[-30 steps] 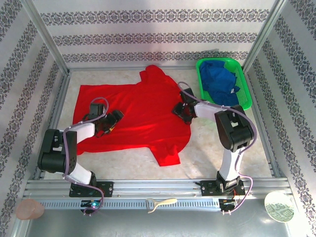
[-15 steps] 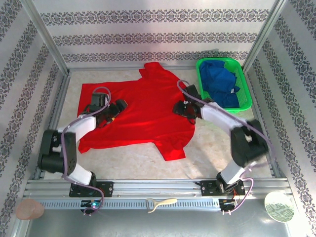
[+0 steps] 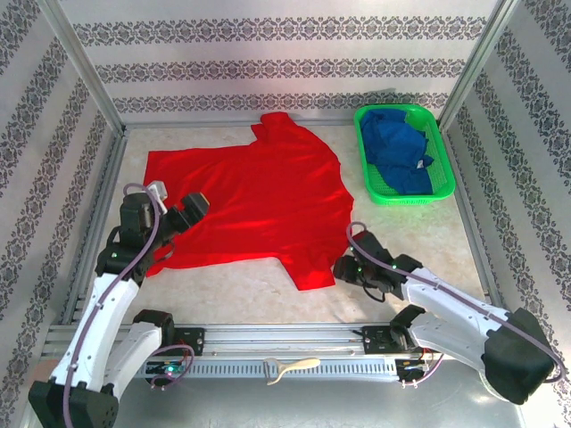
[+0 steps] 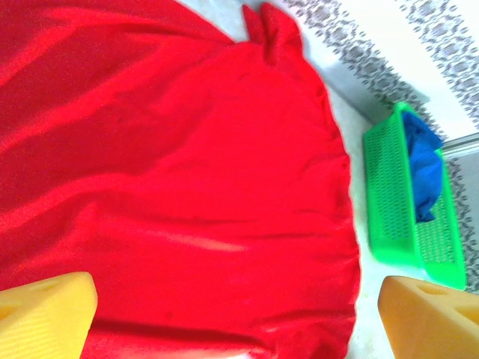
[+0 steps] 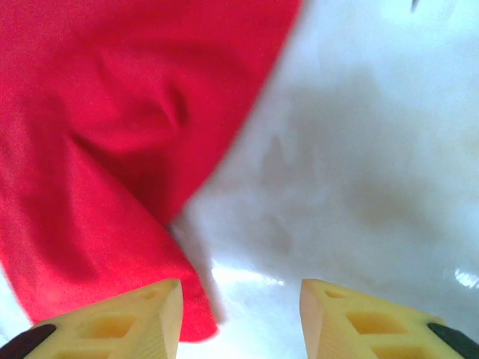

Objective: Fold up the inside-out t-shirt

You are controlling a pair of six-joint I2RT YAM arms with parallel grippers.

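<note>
Red t-shirt [image 3: 259,196] lies spread flat across mid-bench [image 3: 419,232], one sleeve pointing toward me, laid out for folding. My left hand [image 3: 189,209] hovers over its left portion, fingers wide apart, holding nothing. My right hand [image 3: 350,267] sits low just beside the near sleeve, part open and empty. I judge it placed to pinch that sleeve edge.

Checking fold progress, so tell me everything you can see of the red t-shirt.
The red t-shirt is bright, thin-looking cloth, spread almost flat with soft wrinkles on the pale table. One sleeve points at the far wall, the other at the near edge. Not yet folded. The left gripper and right gripper are open near its edges, gripping nothing.
</note>
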